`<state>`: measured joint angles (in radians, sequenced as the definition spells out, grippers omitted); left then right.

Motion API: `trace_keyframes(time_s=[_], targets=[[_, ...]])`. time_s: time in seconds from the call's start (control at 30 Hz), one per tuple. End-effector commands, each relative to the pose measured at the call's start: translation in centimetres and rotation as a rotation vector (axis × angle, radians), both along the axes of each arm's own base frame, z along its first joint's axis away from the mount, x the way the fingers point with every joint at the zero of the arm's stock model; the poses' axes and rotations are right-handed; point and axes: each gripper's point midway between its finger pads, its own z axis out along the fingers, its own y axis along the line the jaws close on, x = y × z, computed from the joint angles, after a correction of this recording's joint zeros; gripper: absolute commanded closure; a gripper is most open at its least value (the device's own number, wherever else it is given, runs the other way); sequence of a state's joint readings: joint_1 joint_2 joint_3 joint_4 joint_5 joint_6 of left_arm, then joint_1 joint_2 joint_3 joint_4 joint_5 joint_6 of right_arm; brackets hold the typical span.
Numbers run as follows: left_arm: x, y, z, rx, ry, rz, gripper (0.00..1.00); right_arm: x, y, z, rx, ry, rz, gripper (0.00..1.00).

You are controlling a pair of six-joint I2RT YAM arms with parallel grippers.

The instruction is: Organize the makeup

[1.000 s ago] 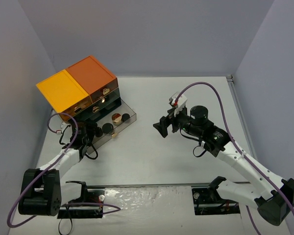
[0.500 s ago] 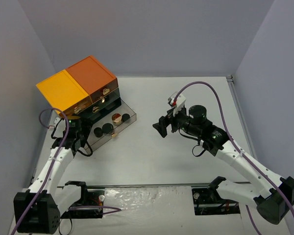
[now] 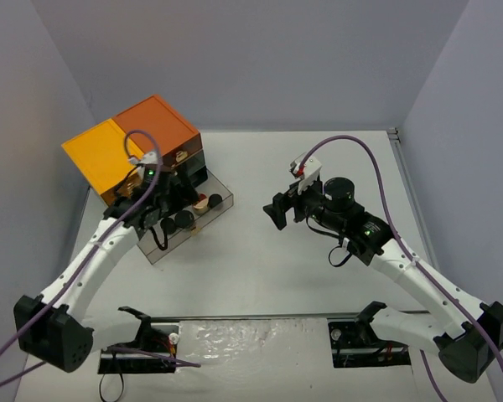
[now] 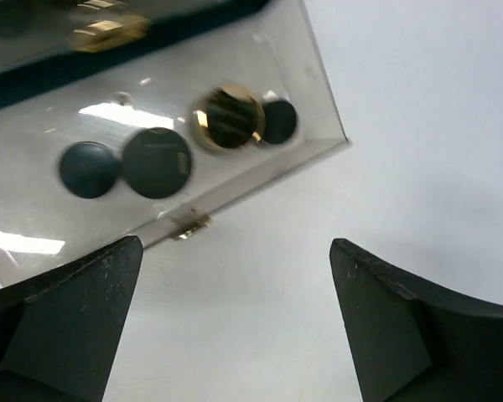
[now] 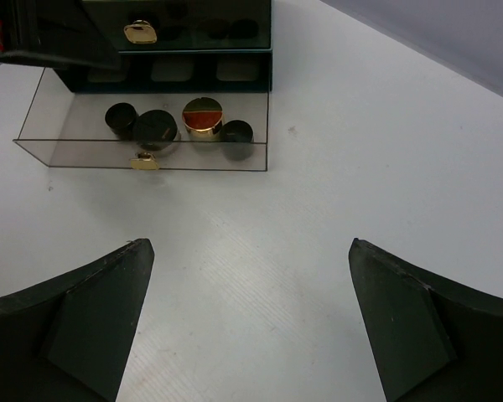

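A clear drawer [image 3: 222,203] stands pulled out from the cabinet, its front wall [image 4: 260,180] toward the table. Inside lie a gold-lidded jar [image 4: 227,118] and three round black compacts, one large [image 4: 156,162] and two small [image 4: 89,169] [image 4: 278,121]. The right wrist view shows the same jar [image 5: 202,117] and compacts [image 5: 156,128]. My left gripper [image 3: 169,209] hangs over the drawer's left part, open, with only bare table between its fingers [image 4: 235,247]. My right gripper [image 3: 278,211] hovers open to the right of the drawer [image 5: 251,244], holding nothing. More dark round items show dimly in the drawer above.
The dark green cabinet with orange [image 3: 155,126] and yellow [image 3: 105,155] tops stands at the back left, its gold knob [image 5: 139,32] facing me. The drawer carries a small gold handle [image 4: 190,226]. Grey walls close the table on three sides.
My left arm has swung from the drawer's near left corner up and right over the drawer, and its jaws have widened. My right arm has hardly moved.
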<state>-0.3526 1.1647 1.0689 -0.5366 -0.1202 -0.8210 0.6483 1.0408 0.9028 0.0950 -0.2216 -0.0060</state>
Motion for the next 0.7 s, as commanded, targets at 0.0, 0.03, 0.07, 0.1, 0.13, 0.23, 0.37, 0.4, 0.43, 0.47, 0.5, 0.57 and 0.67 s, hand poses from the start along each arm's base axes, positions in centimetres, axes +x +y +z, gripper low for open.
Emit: trace_keyframes(time_s=[0.0, 0.03, 0.07, 0.1, 0.13, 0.23, 0.37, 0.4, 0.43, 0.47, 0.5, 0.57, 0.67], targets=[[1.2, -7.3, 1.6, 0.148, -0.083, -0.391, 0.07, 1.1, -0.5, 5.0, 0.078, -0.111, -0.058, 0.00], [1.4, -8.8, 1.2, 0.162, -0.075, -0.438, 0.07, 1.1, -0.6, 5.0, 0.089, -0.099, -0.067, 0.00], [1.5, -10.2, 0.2, 0.179, -0.048, -0.496, 0.07, 1.1, -0.7, 5.1, 0.097, -0.092, -0.076, 0.00], [1.5, -11.2, -1.0, 0.191, -0.013, -0.553, 0.07, 1.1, -0.8, 5.1, 0.097, -0.091, -0.083, 0.00], [1.7, -11.9, -1.2, 0.197, 0.001, -0.585, 0.07, 1.2, -0.9, 5.0, 0.093, -0.088, -0.089, 0.00], [2.0, -13.4, -3.8, 0.223, 0.073, -0.660, 0.06, 1.1, -1.4, 5.0, 0.087, -0.086, -0.108, 0.00], [3.0, -14.0, -6.7, 0.281, 0.127, -0.729, 0.03, 1.1, -1.8, 5.0, 0.087, -0.083, -0.129, 0.00], [3.2, -14.0, -7.5, 0.296, 0.144, -0.740, 0.03, 1.1, -1.9, 5.0, 0.087, -0.082, -0.133, 0.00], [3.4, -14.0, -8.1, 0.308, 0.158, -0.749, 0.03, 1.1, -1.9, 4.9, 0.084, -0.080, -0.134, 0.00], [3.6, -14.1, -8.7, 0.323, 0.172, -0.761, 0.03, 1.1, -2.0, 4.8, 0.084, -0.078, -0.136, 0.00], [3.8, -14.0, -9.3, 0.341, 0.184, -0.771, 0.03, 1.2, -2.0, 4.8, 0.084, -0.078, -0.139, 0.00], [4.2, -13.8, -9.8, 0.365, 0.192, -0.768, 0.03, 1.2, -2.1, 4.8, 0.082, -0.077, -0.142, 0.00], [5.1, -12.8, -10.8, 0.414, 0.215, -0.765, 0.03, 1.3, -2.2, 4.7, 0.075, -0.077, -0.151, 0.00]])
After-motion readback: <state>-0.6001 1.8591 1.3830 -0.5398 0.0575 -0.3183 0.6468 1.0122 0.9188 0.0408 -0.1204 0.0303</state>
